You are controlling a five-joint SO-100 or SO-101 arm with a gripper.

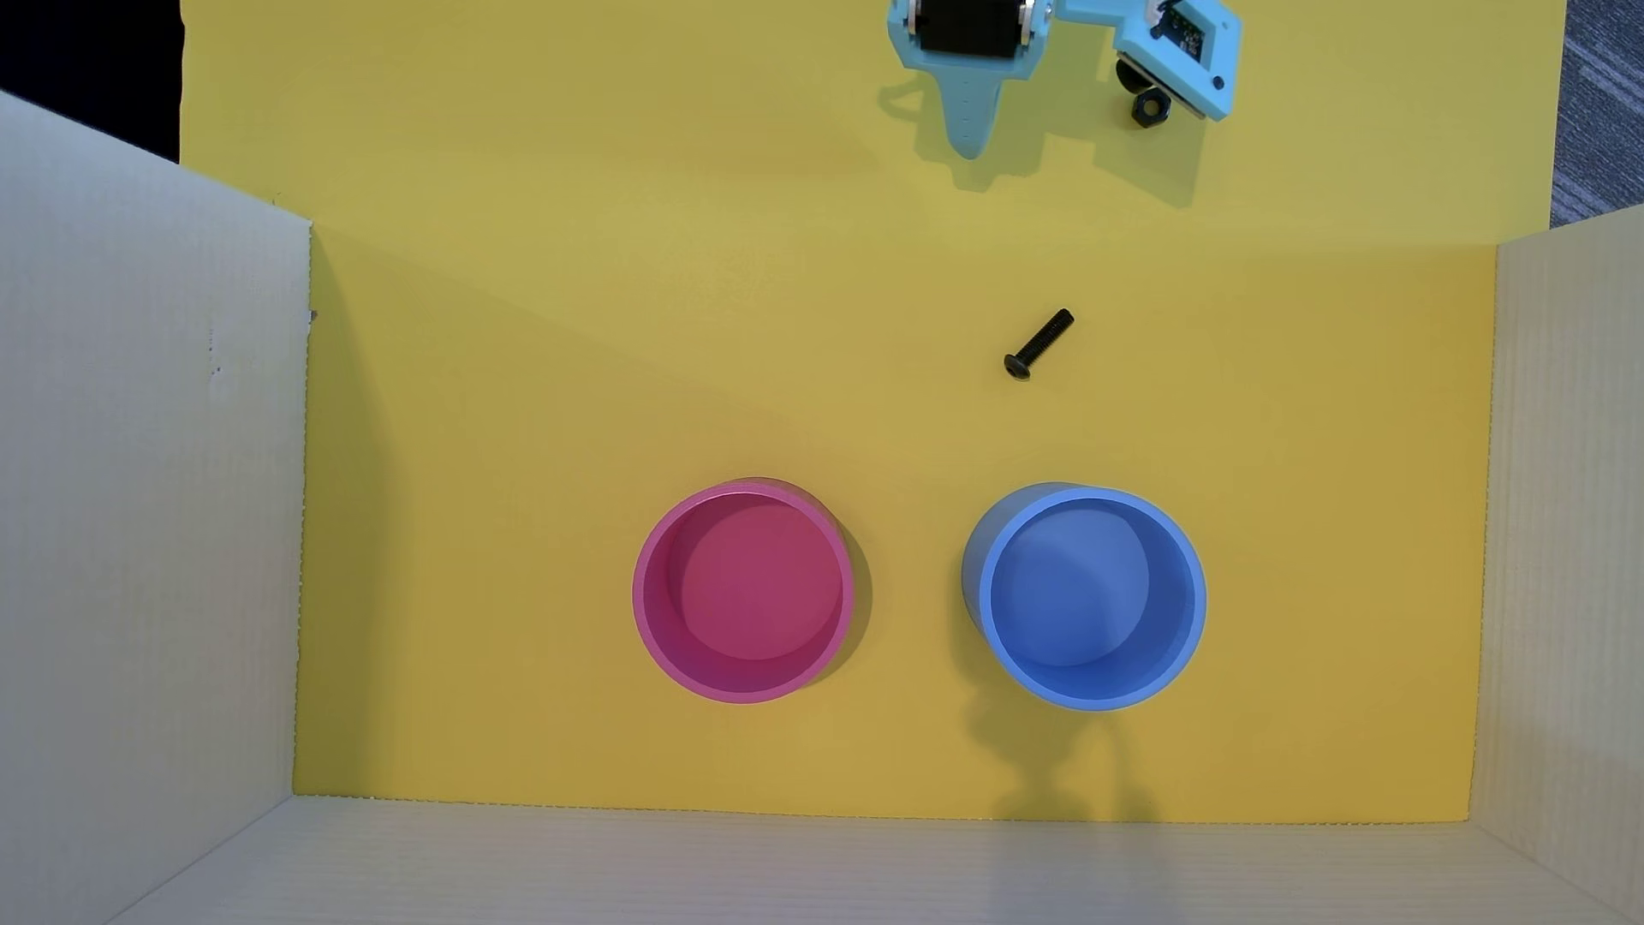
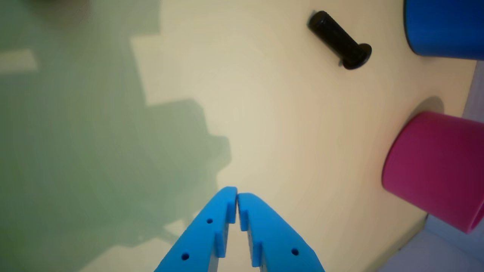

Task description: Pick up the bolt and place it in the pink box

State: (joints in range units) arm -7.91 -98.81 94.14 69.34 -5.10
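Pink box (image 1: 648, 569) apparently empty, bolt (image 1: 1039, 344) outside

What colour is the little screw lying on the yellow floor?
The bolt is black all over, clearest in the overhead view against the yellow sheet.

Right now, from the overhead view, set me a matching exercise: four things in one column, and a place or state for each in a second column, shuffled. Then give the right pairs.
Things:
1. bolt
2. pink box
3. blue cup
4. gripper

Places or states:
A. stands empty, on the right of the two cups in the overhead view
B. shut and holding nothing, fingertips touching in the wrist view
C. lies flat on the yellow sheet, between the arm and the cups
D. stands empty, on the left of the two cups in the overhead view

Pairs: 1-C, 2-D, 3-A, 4-B
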